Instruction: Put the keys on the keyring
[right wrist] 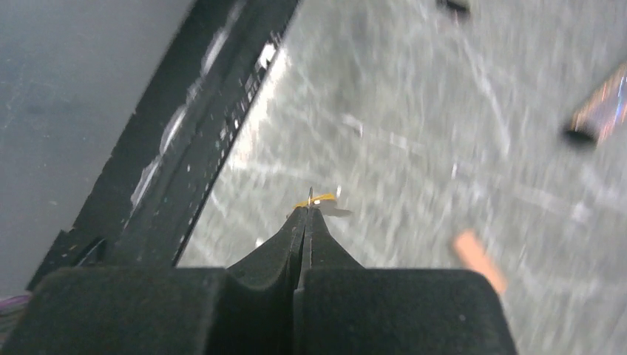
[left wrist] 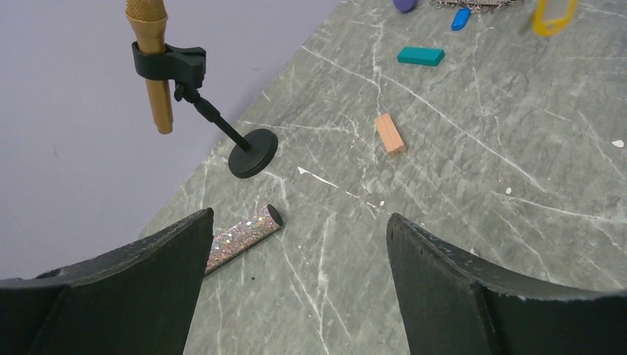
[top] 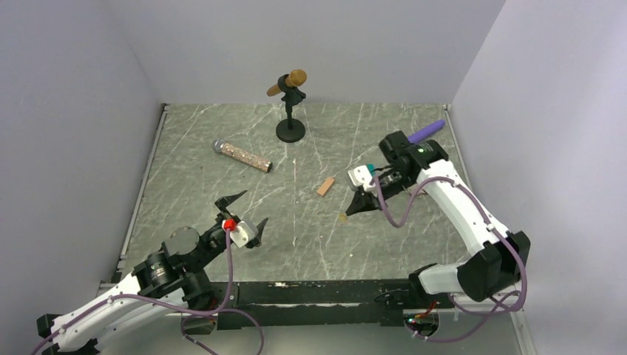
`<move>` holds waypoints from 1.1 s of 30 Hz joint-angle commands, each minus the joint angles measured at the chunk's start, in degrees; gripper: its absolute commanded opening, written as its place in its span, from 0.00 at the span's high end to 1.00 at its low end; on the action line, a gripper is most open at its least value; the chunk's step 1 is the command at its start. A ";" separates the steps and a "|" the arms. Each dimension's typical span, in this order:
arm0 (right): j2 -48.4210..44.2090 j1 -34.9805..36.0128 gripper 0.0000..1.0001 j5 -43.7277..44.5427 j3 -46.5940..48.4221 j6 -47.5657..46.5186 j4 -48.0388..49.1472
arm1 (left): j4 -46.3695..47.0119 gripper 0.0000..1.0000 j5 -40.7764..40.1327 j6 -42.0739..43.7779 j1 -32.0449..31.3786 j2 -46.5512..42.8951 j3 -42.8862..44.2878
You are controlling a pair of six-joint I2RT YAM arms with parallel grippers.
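Note:
My right gripper [top: 349, 211] [right wrist: 307, 211] is shut well above the table, right of centre. A yellow key [right wrist: 319, 201] [top: 343, 217] is pinched at its tips, its yellow end sticking out. The left wrist view shows a blurred yellow tag [left wrist: 553, 16], a blue key [left wrist: 460, 18] and a silvery chain-like keyring [left wrist: 473, 4] at the far top edge, cut by the frame. My left gripper [top: 244, 212] [left wrist: 299, 216] stands open at the near left with nothing between its fingers. A small red piece [top: 229, 224] sits by its base; I cannot tell what it is.
A gold microphone [top: 290, 80] stands clipped in a black stand [left wrist: 253, 154] at the back. A glittery microphone [top: 242, 156] lies left of centre. There is a salmon block [top: 325, 186] mid-table, a teal block [left wrist: 420, 55] beyond it and a purple stick [top: 427, 132] at the back right. Walls enclose three sides.

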 commanded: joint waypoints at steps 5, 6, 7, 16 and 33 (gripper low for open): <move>-11.71 -14.92 1.00 24.97 -13.11 24.60 10.48 | 0.98 0.09 1.81 0.46 1.88 0.69 0.34; -11.90 -16.98 1.00 27.93 -14.22 24.86 10.49 | 0.97 0.09 2.17 0.40 2.12 0.76 0.42; -11.87 -18.24 1.00 31.32 -15.21 25.45 11.02 | 0.96 0.09 2.48 0.31 2.30 0.89 0.37; 4.29 -19.09 1.00 47.16 -20.26 32.38 24.31 | 0.64 0.09 4.37 -0.08 3.47 0.85 0.82; 25.19 -5.42 1.00 45.29 -9.81 43.27 34.00 | 0.74 0.08 5.73 0.04 4.67 0.53 0.55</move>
